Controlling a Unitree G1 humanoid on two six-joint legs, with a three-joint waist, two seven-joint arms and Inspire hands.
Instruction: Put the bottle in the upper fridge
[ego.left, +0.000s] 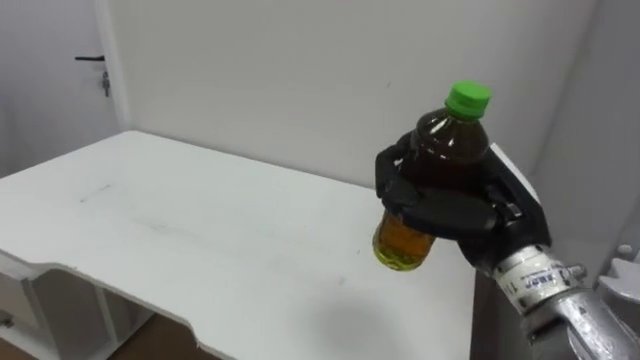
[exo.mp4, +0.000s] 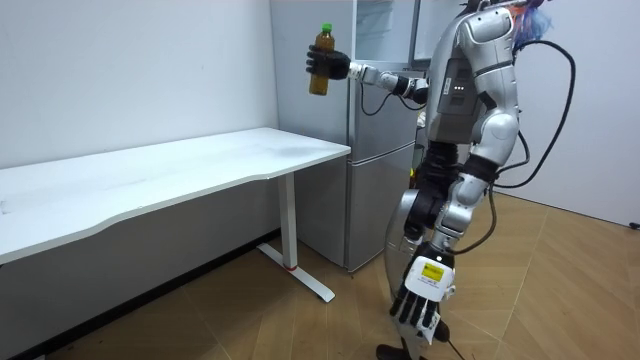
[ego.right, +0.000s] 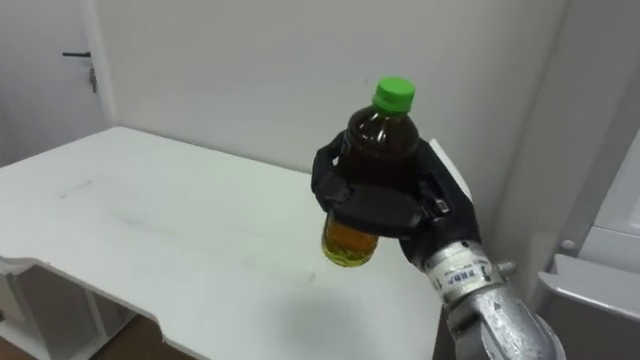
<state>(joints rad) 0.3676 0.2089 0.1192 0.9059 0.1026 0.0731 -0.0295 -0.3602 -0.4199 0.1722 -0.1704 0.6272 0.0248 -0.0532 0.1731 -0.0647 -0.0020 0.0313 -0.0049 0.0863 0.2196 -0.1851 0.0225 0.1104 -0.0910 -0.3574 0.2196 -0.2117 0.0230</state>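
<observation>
One bottle (ego.left: 450, 140), holding amber liquid and topped with a green cap, is held upright in the air above the table (ego.left: 200, 240), over the table's end nearest the fridge (exo.mp4: 378, 170). The robot's right hand (ego.left: 450, 208) grips it, dark fingers wrapped around its middle, so that the cap and shoulder show above the fingers and the base shows below them. The bottle does not touch the tabletop. There is one table: a long white one with a wavy front edge and white legs, its long back edge running along a plain white wall (exo.mp4: 130, 70). One grey fridge stands just beside the table's end. The robot stands upright in front of the fridge, off that same end of the table, its right arm stretched out over the table. Its left hand (exo.mp4: 420, 300) hangs low beside its leg, below tabletop height, fingers relaxed and holding nothing. The floor (exo.mp4: 560, 290) under the table is herringbone wood. One pale door (ego.left: 50, 100) with a dark handle stands beyond the table's far end
</observation>
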